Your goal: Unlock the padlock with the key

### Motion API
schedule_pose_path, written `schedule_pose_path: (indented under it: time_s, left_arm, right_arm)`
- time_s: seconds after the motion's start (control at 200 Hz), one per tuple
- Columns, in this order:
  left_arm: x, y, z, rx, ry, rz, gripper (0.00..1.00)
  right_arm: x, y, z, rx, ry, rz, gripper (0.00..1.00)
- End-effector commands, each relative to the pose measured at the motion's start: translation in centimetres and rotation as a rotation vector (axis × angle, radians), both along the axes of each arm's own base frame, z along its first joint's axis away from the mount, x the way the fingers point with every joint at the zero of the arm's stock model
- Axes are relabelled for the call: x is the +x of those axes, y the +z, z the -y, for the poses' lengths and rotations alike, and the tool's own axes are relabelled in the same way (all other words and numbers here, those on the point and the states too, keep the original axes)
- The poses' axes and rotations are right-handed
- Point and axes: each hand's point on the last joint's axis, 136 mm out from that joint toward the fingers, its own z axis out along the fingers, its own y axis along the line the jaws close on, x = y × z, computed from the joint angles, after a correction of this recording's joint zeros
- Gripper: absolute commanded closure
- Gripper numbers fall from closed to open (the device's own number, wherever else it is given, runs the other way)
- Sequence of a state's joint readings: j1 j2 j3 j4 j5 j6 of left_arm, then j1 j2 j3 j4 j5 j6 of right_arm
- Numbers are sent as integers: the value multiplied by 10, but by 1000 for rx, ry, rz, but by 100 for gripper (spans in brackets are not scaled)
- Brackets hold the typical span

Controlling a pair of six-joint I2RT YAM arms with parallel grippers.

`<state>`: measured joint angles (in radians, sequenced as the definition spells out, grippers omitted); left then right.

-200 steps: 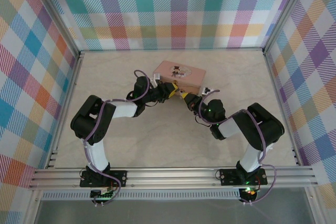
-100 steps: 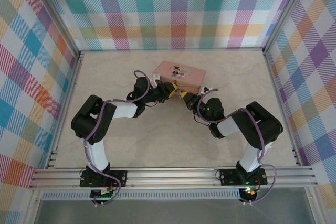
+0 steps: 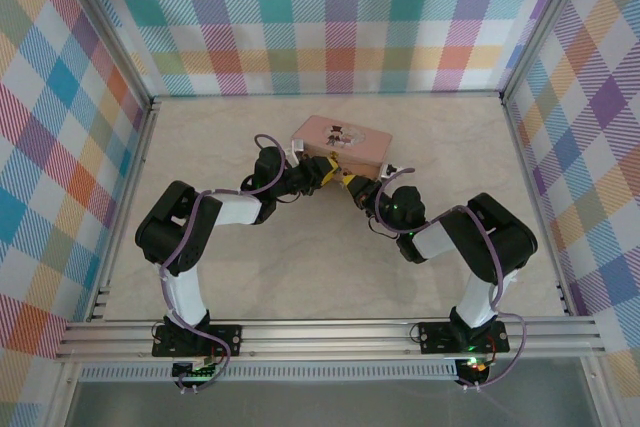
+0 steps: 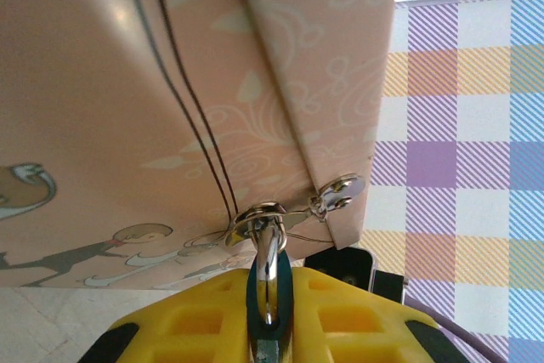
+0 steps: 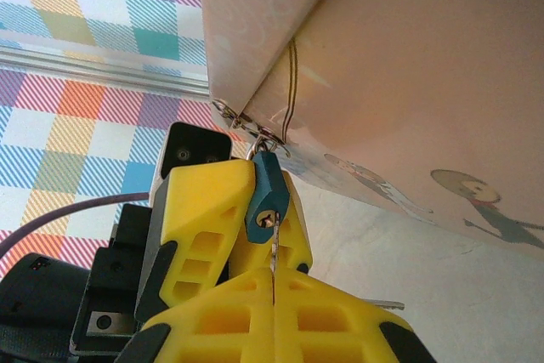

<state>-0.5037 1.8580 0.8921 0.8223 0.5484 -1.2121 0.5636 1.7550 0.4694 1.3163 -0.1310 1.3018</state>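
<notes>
Your left gripper (image 4: 270, 325) is narrowed onto the padlock (image 5: 269, 193), its yellow fingers (image 4: 187, 333) pressing the small dark blue body from both sides and holding it just off the front edge of the pink tin (image 4: 127, 82), which sits toward the back of the table (image 3: 250, 267). In the left wrist view the silver shackle (image 4: 269, 274) rises from between those fingers and passes through the hasp ring (image 4: 255, 214) at the tin's seam, so the lock is still fastened and the tin still secured. Moving right, the right wrist view shows the lock's keyhole end facing your other arm, and the key (image 5: 274, 252), a thin pale sliver, runs straight from the keyway down into your right gripper (image 5: 274, 295), whose fingers are fully closed on it. I judge that you are well into the task: the lock is steadied, the key is picked up and lined up, and its tip looks to be in the keyway, though you cannot tell how deep it goes. The turn, the release of the shackle and its removal from the ring all remain.
</notes>
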Motion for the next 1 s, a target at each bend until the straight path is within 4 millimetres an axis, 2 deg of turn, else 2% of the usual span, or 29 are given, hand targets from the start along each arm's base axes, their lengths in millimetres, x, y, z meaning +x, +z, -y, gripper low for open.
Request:
schedule_pose_path:
  time_s: [0.0,0.615,0.995]
  left_arm:
    - [-7,16,11,-49,-46,66,84]
    - [-3,22,7,-60,-36,78,84]
    - [-5,24,8,-66,-53,81,84]
  right_arm:
    - [4,14,-8,31,16,47,100]
    - [-9,9,-3,36,28,36,100]
    - [-10,19,-7,45,55,67,100]
